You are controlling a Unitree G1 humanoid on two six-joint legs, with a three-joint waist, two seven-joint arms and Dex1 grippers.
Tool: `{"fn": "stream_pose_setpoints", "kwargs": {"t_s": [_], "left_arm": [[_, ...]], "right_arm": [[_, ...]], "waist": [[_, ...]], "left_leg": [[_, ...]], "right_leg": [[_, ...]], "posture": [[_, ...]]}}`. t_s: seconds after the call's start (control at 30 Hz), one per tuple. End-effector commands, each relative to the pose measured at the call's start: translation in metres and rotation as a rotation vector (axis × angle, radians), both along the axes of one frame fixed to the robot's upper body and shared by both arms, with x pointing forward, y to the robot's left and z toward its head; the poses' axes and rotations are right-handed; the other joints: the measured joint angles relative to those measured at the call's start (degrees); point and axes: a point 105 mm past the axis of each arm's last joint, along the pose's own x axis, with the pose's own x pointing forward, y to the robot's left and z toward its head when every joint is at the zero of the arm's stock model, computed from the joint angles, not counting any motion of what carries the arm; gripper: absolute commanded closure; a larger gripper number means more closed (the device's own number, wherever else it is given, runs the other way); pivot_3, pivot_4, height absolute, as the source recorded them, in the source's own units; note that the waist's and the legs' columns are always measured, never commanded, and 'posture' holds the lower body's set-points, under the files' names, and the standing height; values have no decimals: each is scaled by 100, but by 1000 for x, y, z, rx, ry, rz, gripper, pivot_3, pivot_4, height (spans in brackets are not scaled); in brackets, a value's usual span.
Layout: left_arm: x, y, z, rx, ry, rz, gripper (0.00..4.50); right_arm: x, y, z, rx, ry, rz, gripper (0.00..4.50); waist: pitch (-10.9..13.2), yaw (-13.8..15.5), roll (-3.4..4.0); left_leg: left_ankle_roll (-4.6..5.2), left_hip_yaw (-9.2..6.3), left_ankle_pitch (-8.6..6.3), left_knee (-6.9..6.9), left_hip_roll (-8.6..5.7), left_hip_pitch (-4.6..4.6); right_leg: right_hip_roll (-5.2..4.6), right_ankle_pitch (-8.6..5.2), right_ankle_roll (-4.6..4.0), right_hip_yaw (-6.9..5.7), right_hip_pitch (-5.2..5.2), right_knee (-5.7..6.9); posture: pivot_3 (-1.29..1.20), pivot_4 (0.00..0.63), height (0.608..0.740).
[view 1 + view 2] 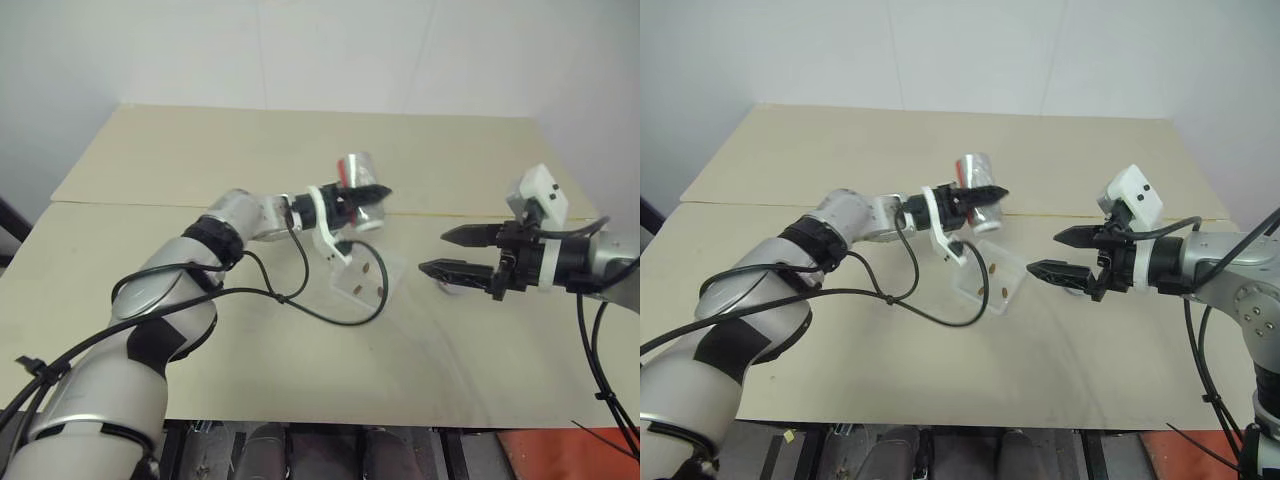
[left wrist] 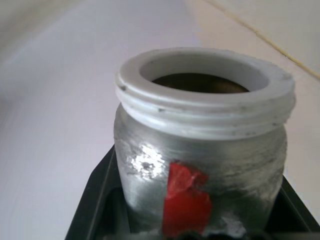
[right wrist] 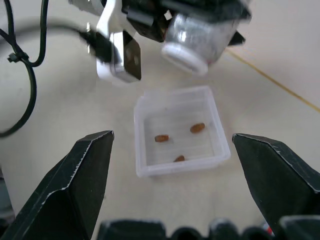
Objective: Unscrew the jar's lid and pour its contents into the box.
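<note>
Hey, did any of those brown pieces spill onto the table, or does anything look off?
Nothing stands out. Three golden-brown oval pieces lie inside the shallow clear plastic box; no pieces visible on the table. The left tool holds the lidless clear jar tipped above it.

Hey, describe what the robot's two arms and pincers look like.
Both arms are silver-grey with black bands and loose black cables. The left pincer and right pincer each have two black pointed fingers. White plastic wrist mounts sit behind both.
</note>
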Motion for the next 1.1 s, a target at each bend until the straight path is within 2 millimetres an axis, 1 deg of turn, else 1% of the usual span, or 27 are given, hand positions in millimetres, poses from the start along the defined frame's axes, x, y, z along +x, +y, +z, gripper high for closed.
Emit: {"fn": "stream_pose_setpoints", "kwargs": {"t_s": [0.03, 0.1, 0.17, 0.2, 0.23, 0.33, 0.4, 0.47, 0.57, 0.63, 0.7, 0.83, 0.97, 1.07, 1.1], "left_arm": [[12, 22, 28, -249, 194, 93, 2557], [16, 32, 35, -353, 291, 125, 2557], [30, 48, 35, -566, 553, 209, 2557], [32, 53, 33, -630, 652, 218, 2557], [34, 60, 29, -721, 795, 219, 2557], [32, 75, 18, -871, 1081, 214, 2557], [28, 86, 13, -980, 1199, 214, 2557], [23, 95, 5, -1071, 1279, 221, 2557], [15, 103, -2, -1177, 1332, 212, 2557], [10, 108, -11, -1224, 1318, 213, 2557], [8, 111, -23, -1305, 1370, 220, 2557], [1, 109, -47, -1323, 1351, 266, 2557], [0, 107, -63, -1337, 1325, 301, 2557], [-1, 107, -72, -1349, 1345, 312, 2557], [-1, 107, -74, -1347, 1342, 319, 2207]], "right_arm": [[3, 9, 13, 30, -64, 52, 48], [5, 13, 14, 30, -85, 67, 48], [8, 20, 20, 45, -137, 102, 48], [9, 23, 21, 49, -156, 115, 48], [9, 26, 23, 44, -196, 141, 48], [10, 29, 24, 30, -242, 174, 48], [11, 29, 24, 23, -247, 180, 48], [12, 28, 23, 15, -249, 184, 48], [11, 27, 23, 8, -248, 192, 48], [11, 27, 23, 5, -248, 194, 48], [11, 26, 22, 5, -246, 190, 48], [10, 26, 22, 3, -246, 187, 48], [8, 26, 21, 4, -245, 183, 48], [7, 25, 21, 2, -247, 180, 48], [7, 25, 22, 2, -248, 179, 14]], "waist": [[0, -7, 0], [0, -12, 0], [-1, -4, 2], [-1, -4, 1], [-1, -4, 2], [-1, -57, 2], [-1, -119, 2], [-1, -142, 2], [-1, -148, 2], [-1, -138, 2], [-2, -133, 2], [-2, -133, 2], [-2, -121, 2], [-2, -126, 2], [-2, -128, 2]], "left_leg": [[-3, 1, 2, 2, 1, 0], [-4, 4, 2, 6, 1, 0], [-6, 3, 4, 10, 1, 0], [-11, 4, 6, 15, 0, 2], [-19, 6, 11, 20, 1, 0], [-18, 3, 11, 24, 2, -1], [-19, -6, 11, 24, 3, -2], [-21, -30, 12, 24, 3, -2], [-22, -43, 13, 25, 2, 1], [-15, -45, 9, 25, 2, 8], [0, -45, 0, 25, 2, 14], [0, -44, 0, 24, 0, 17], [0, -44, 0, 21, 0, 17], [4, -42, -3, 21, -2, 23], [6, -42, -4, 21, -1, 24]], "right_leg": [[1, 0, 0, -1, 0, 2], [1, 0, 0, -1, -2, 9], [1, 0, 0, -3, -1, 11], [-1, 0, 0, -4, 3, 16], [-1, 0, 1, -5, 3, 15], [-1, -1, 2, -5, 4, 15], [1, -2, 3, -4, 3, 18], [2, -2, 3, -4, 3, 22], [2, -2, 3, 1, 4, 27], [2, -1, 3, 1, 9, 30], [1, -1, 2, 1, 15, 30], [0, -1, 3, 3, 16, 29], [0, -1, 2, 3, 15, 29], [-1, -1, 2, 7, 20, 28], [-1, -1, 2, 8, 20, 28]], "posture": [[0, 150, 740], [0, 150, 740], [0, 150, 740], [0, 150, 740], [0, 150, 740], [0, 150, 740], [0, 150, 740], [0, 150, 740], [0, 150, 740], [0, 150, 740], [0, 150, 740], [0, 150, 740], [0, 150, 740], [0, 150, 740], [0, 150, 740]]}}
